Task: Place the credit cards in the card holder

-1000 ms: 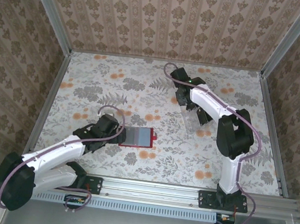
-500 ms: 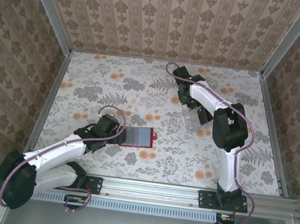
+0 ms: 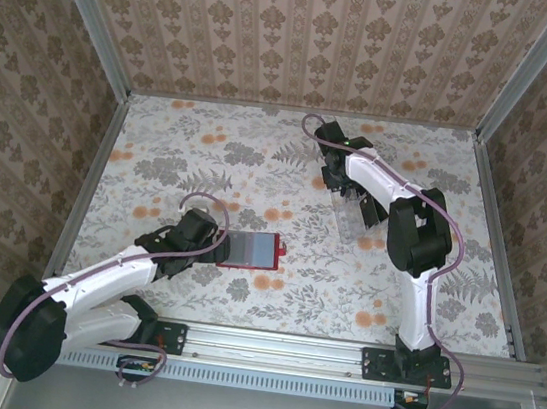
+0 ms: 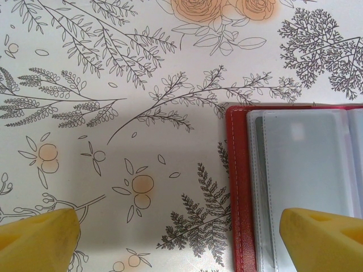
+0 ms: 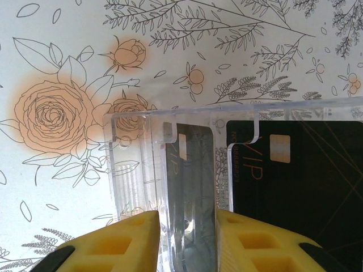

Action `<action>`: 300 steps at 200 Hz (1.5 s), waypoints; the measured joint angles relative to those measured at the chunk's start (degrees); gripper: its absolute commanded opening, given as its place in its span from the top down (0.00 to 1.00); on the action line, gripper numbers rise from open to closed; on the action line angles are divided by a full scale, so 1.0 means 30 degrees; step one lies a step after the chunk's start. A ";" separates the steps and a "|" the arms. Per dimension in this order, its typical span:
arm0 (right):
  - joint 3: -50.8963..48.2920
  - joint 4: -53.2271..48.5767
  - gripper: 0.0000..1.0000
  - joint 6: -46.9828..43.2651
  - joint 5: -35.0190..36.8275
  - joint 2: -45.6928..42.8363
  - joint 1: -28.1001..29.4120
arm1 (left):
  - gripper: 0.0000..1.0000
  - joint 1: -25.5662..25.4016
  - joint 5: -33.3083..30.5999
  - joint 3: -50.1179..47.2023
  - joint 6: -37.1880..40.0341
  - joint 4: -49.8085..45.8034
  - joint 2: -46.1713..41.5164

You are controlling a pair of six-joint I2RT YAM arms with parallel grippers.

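Floral tabletop (image 3: 260, 152), wallpapered enclosure. Card holder (image 4: 238, 198) lies open under the left gripper (image 4: 178, 229), whose fingers are spread wide. Right gripper (image 5: 188, 238) straddles 1 of the credit cards (image 5: 295, 187) in a clear case (image 5: 136, 164); whether it is clamped cannot be told. Step: pickup. Next: lift 1 card out cleanly.

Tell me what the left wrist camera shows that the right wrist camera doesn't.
Left wrist: the red card holder lying open, clear sleeves up, with the left gripper spread wide over its edge. Right wrist: a clear plastic case holding black credit cards, one end slot standing between the fingers of the right gripper. Both: yellow fingertips and the floral table cover.
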 measured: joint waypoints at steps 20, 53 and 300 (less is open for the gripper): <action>0.0073 -0.0022 0.71 0.0000 -0.0138 0.0000 -0.0044 | 0.00 0.0000 0.0000 0.0000 0.0000 0.0000 0.0000; 0.0350 -0.0058 0.75 0.0007 -0.0342 0.0000 -0.0219 | 0.00 0.0000 0.0000 0.0000 0.0007 0.0015 0.0000; 0.0933 -0.0036 1.00 0.1107 -0.4670 -0.3854 0.0044 | 0.00 0.0000 -0.0022 0.0000 0.0007 0.0146 0.0015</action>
